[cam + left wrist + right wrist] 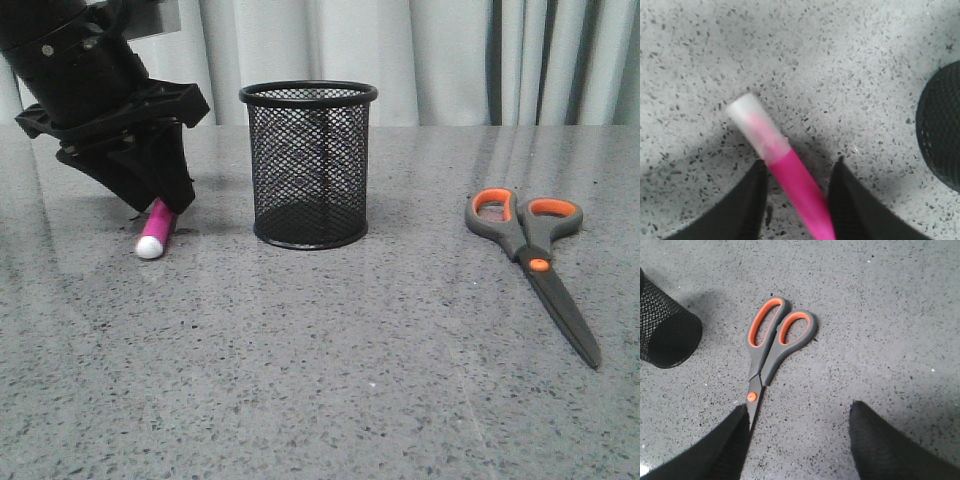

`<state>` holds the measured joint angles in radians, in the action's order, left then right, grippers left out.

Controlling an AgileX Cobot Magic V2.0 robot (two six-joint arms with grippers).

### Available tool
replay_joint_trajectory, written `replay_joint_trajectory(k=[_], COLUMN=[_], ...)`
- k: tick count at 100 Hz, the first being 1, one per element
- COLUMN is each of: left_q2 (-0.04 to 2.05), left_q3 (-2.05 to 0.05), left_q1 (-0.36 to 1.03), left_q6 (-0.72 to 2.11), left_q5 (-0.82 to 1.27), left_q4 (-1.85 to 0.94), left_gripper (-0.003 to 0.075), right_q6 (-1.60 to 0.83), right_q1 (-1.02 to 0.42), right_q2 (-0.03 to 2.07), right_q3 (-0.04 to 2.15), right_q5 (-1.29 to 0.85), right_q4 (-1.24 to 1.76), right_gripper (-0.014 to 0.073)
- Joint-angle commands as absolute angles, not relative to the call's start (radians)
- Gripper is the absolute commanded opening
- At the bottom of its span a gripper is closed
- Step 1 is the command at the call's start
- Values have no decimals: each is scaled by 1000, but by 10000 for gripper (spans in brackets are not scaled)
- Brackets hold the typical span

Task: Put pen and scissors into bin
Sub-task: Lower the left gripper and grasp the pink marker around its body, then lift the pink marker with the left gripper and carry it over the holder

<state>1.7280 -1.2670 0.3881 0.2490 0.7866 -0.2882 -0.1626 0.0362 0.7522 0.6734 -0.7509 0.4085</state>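
Observation:
The pen (155, 232) lies on the table left of the bin (308, 165), white end toward the front. My left gripper (168, 203) is down over it. In the left wrist view the gripper (800, 162) is open, a finger on each side of the magenta barrel (792, 175), with a small gap on one side; the pale cap pokes out ahead. The scissors (535, 255) lie flat to the right of the bin, closed, blades toward the front. My right gripper (799, 407) is open and empty above the table, with the scissors' blade (754, 407) beside one finger.
The bin also shows at the edge of the left wrist view (942, 125) and of the right wrist view (665, 327). A grey curtain (450, 60) hangs behind the speckled grey table (320, 380). The right arm is outside the front view.

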Motion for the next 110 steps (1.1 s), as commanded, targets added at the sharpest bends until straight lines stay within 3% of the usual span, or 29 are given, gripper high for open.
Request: replay_joint_trajectory(k=[1, 21, 65, 95, 110], left_q2=[1699, 1699, 1599, 1363, 1354], left_q3=[-1291, -1291, -1291, -1291, -1291], left_q1=[396, 396, 396, 410, 502], left_q6=[240, 240, 240, 286, 338], left_q5=[777, 785, 766, 531, 387], left_q4=[-305, -301, -215, -316, -385], left_gripper=[131, -20, -20, -20, -20], right_q6=[-175, -175, -182, -182, -182], right_q1=[40, 40, 40, 40, 40], right_q2=[755, 755, 755, 755, 755], right_q3=[709, 709, 709, 709, 709], right_q5=[-689, -687, -687, -679, -677], right_q4=[427, 427, 427, 427, 427], right_gripper=[395, 395, 395, 395, 395])
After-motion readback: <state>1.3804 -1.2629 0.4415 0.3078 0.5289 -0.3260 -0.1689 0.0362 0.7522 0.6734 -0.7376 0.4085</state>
